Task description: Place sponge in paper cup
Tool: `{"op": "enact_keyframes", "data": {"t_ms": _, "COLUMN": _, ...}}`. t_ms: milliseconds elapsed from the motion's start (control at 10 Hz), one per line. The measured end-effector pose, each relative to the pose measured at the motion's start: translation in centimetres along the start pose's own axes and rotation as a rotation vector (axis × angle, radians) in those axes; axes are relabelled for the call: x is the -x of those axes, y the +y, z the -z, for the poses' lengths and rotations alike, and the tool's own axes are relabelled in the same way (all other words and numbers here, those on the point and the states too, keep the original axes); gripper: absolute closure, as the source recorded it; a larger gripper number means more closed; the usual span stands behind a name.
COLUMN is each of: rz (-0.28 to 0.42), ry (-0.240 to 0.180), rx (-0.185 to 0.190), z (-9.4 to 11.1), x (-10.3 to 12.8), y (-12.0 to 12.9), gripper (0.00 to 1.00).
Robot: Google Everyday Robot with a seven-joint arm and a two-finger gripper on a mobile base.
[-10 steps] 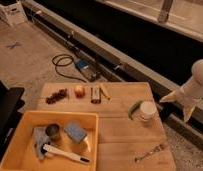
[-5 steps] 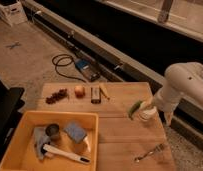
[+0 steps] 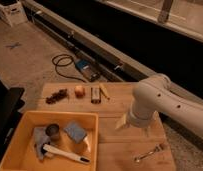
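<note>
The blue sponge [image 3: 75, 131] lies flat inside the yellow bin [image 3: 25, 115] at the front left of the wooden table, next to a small dark can [image 3: 53, 131]. My white arm [image 3: 157, 97] reaches in from the right and bends down over the table's right half. Its gripper [image 3: 134, 127] hangs well above the wood, open, two pale fingers [image 3: 121, 123] spread apart with nothing between them. It is about a hand's width right of the bin. The paper cup is hidden behind the arm.
The bin also holds a pale cloth [image 3: 39, 138] and a white-handled tool [image 3: 62, 152]. Along the table's back edge lie a dark cluster [image 3: 57, 95], a small orange item [image 3: 80, 90] and a dark bar [image 3: 95, 94]. A metal tool [image 3: 149, 152] lies front right.
The arm has swung in from the right edge toward the table's middle; it now covers the white cup that showed earlier. Nothing on the table has moved.
</note>
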Motion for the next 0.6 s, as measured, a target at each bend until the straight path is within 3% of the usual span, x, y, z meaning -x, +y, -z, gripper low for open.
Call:
{"op": "enact_keyframes", "data": {"t_ms": 500, "rz": 0.021, "ry": 0.010, "rx": 0.003, "z": 0.2, "x": 0.3, "y": 0.0, "gripper": 0.20}}
{"op": "enact_keyframes", "data": {"t_ms": 600, "rz": 0.049, "ry": 0.048, "rx": 0.008, "z": 1.1, "x": -0.1, "y": -0.8, "gripper": 0.20}}
